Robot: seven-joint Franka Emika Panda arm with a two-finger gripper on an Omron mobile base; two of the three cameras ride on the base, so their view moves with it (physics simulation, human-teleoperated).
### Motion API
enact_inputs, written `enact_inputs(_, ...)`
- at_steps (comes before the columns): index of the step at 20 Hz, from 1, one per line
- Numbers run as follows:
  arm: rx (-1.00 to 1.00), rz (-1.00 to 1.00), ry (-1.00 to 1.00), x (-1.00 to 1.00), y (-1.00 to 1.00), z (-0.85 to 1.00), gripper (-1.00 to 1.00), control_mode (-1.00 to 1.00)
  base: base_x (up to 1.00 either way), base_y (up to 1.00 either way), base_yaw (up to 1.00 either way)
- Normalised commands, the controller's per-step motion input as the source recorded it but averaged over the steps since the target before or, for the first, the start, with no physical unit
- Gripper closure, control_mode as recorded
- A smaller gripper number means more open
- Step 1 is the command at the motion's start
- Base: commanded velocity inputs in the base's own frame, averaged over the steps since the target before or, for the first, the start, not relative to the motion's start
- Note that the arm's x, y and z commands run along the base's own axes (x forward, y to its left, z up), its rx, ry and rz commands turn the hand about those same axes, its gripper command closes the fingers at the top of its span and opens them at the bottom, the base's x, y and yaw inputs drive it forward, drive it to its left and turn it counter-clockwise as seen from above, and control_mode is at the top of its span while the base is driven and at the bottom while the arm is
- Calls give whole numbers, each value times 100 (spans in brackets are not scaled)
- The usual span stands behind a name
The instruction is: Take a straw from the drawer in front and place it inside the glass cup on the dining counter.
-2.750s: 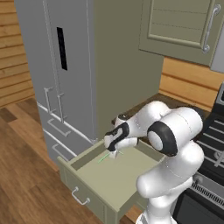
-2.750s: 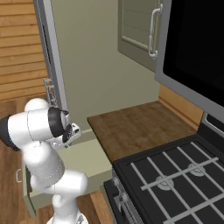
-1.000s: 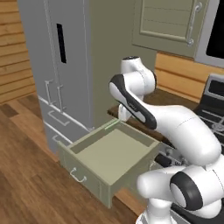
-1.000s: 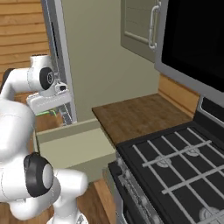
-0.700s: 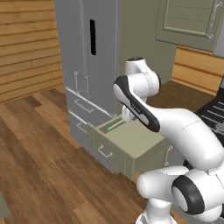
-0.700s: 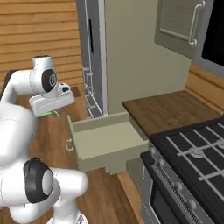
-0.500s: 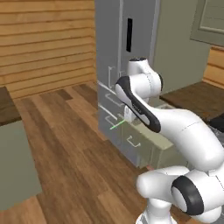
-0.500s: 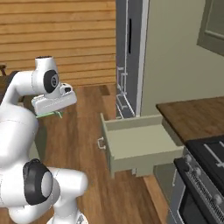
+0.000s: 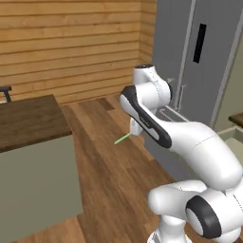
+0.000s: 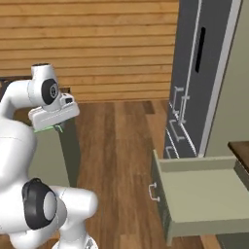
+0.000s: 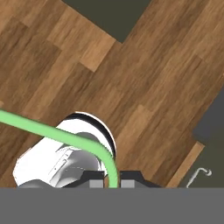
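Observation:
My gripper [image 11: 113, 180] is shut on the straw [image 11: 65, 135], a thin pale-green stick that runs from between the fingertips [image 11: 95, 180] up and to the left. In the left base view the gripper [image 9: 134, 133] hangs over the wood floor with the straw [image 9: 122, 138] sticking out to the left, toward the dining counter [image 9: 28, 121]. From the right base, the gripper [image 10: 48, 127] hides most of the straw [image 10: 50, 129]. The drawer [image 10: 199, 194] stands open and apart from the hand. The glass cup is out of view.
The tall grey fridge [image 9: 199, 61] stands behind the arm, just left of the drawer. Open wood floor [image 10: 121, 146] lies between the drawer and the dining counter's pale-green base [image 9: 38, 180]. A horizontal-plank wooden wall [image 9: 71, 42] closes the back.
The whole picture has swung left, so the base has turned away from the drawer. The dining counter has come into view. The gripper stays shut on the straw, raised above the floor.

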Motion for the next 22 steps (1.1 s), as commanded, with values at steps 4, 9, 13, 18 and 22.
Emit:
enact_inputs(4, 0, 0, 0, 0, 0, 0, 100, 100, 100, 29, 0)
enact_inputs(9, 0, 0, 0, 0, 0, 0, 100, 100, 100, 15, 0)
enact_inputs(13, 0, 0, 0, 0, 0, 0, 100, 100, 100, 4, 0)
enact_inputs(18, 0, 0, 0, 0, 0, 0, 100, 100, 100, 0, 0)
enact_inputs(22, 0, 0, 0, 0, 0, 0, 100, 100, 100, 0, 2)
